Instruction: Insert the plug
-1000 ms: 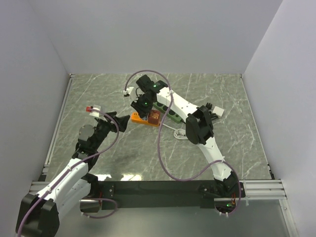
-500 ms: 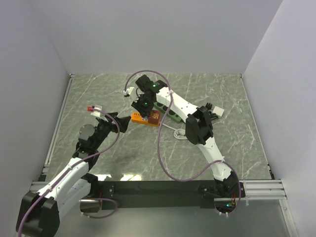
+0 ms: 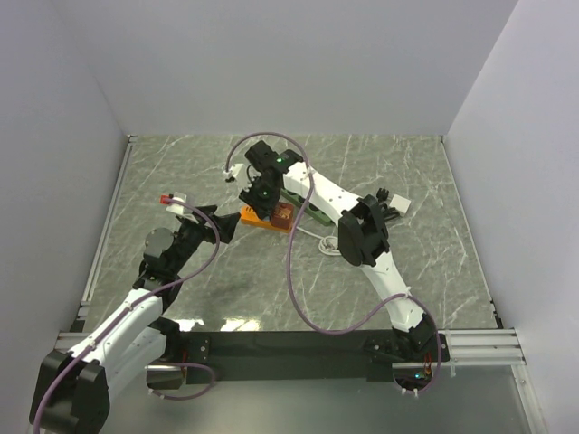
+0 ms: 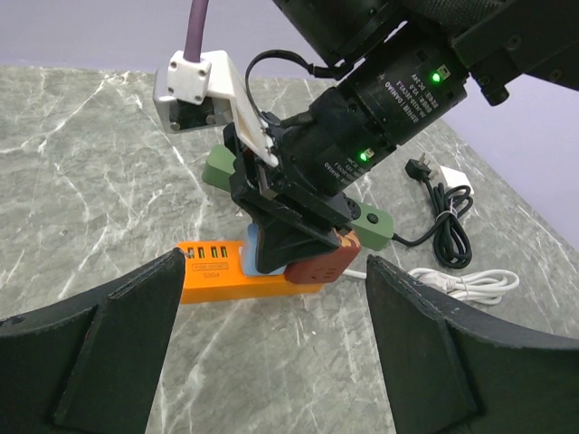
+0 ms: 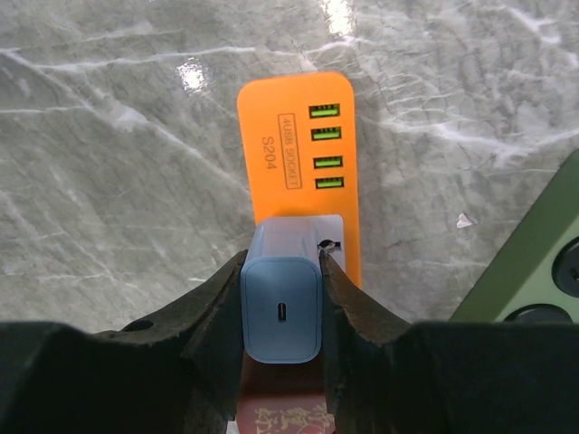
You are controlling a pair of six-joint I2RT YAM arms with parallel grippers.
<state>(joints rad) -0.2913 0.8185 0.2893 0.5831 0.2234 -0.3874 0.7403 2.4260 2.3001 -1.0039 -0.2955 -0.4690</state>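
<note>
Grey marble worktop (image 5: 109, 136): right hand (image 5: 282, 298) pinches pale-blue boxy charger plug (image 5: 282, 316) over orange plastic power strip (image 5: 298, 117), seemingly not yet seated.

Glossy marble-look table (image 5: 118, 136); smooth plastic orange strip (image 5: 298, 203); plug (image 5: 281, 307) matt, probably plastic.

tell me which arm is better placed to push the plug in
Right. The right gripper is shut on the blue plug, at the socket of the orange power strip. The left gripper is open and empty, short of it.

Bright, even light, sharp focus (glare on table (image 5: 192, 76)).
</note>
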